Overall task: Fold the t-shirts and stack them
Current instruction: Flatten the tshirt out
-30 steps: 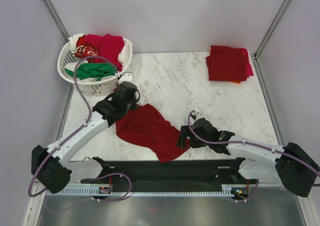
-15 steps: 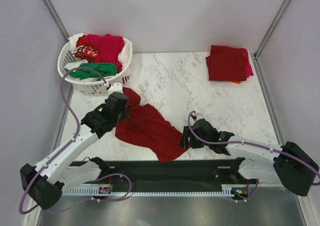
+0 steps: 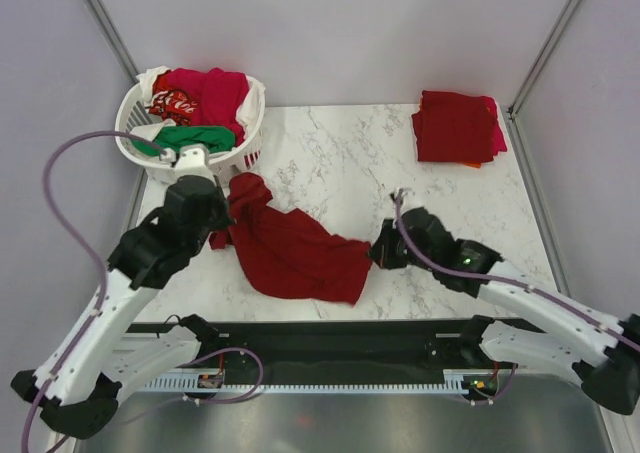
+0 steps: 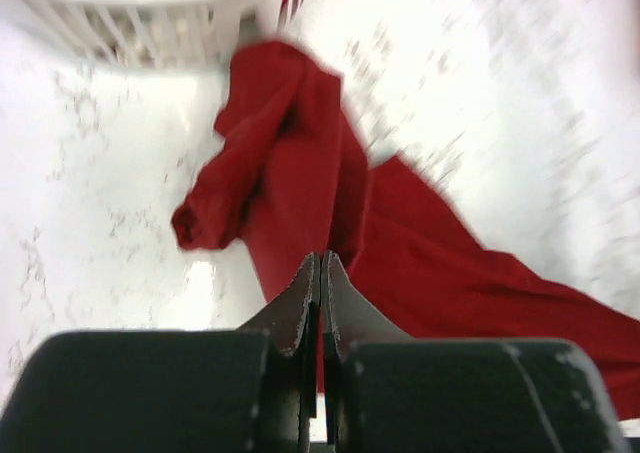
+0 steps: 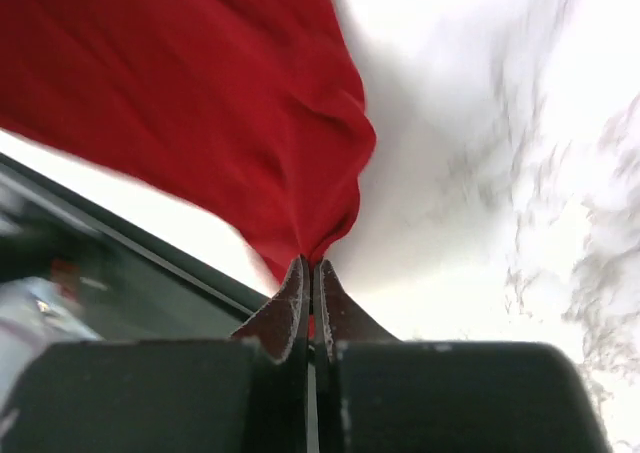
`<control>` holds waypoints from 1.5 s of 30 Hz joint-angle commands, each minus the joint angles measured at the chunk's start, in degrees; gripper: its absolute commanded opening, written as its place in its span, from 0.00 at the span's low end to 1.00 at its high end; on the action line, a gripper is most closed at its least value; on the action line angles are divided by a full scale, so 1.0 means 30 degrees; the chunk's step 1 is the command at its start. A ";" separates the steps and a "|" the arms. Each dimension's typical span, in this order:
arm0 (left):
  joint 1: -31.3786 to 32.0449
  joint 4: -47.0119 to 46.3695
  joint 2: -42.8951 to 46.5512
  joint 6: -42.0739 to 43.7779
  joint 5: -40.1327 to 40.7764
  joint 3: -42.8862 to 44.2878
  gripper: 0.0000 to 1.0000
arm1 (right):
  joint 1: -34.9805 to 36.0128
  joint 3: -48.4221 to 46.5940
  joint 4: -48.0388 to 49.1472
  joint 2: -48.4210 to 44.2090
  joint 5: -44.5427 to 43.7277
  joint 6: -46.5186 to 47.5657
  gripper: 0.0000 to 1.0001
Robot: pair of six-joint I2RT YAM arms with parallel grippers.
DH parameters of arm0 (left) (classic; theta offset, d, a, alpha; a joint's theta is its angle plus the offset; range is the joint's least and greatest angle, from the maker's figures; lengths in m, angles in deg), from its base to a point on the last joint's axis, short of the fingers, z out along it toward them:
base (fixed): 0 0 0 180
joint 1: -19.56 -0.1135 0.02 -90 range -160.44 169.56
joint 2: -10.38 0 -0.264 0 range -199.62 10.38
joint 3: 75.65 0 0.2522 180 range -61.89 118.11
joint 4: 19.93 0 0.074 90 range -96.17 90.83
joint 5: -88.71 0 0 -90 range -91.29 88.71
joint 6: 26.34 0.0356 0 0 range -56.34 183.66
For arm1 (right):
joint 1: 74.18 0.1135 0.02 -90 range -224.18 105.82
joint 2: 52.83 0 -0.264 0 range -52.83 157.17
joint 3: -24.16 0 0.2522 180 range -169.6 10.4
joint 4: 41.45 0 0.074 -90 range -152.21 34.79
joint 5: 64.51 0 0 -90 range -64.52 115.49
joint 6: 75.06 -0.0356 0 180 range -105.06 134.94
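Now the crumpled dark red cloth t-shirt [image 3: 295, 253] is being lifted off the table, stretched away from the white plastic lattice laundry basket [image 3: 215, 168], left gripper [image 4: 320, 273] clenching its basket-side end, right gripper [image 5: 310, 273] its far end.

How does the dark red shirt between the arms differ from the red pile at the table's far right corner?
The dark red shirt is unfolded and rumpled; the red pile is folded square. The shirt is pinched at both ends in shut jaws; the pile lies untouched. The shirt is one garment; the pile shows pink and orange edges beneath. Both are dark red cloth.
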 commanded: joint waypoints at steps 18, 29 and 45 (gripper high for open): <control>-0.0061 0.1598 0.3116 0.0840 -0.1578 1.7917 0.02 | -0.0130 -2.6798 -1.0054 -0.5074 -1.1036 0.3124 0.00; -0.0880 0.1423 0.2207 0.1628 -0.6498 1.8828 0.02 | -0.0539 -2.7854 -0.9206 -0.4634 -0.4833 0.6402 0.00; -0.3694 0.0662 -0.2998 0.3651 -0.5245 1.3295 0.02 | 0.2503 -2.7473 -1.1842 0.3060 -1.9696 0.8806 0.00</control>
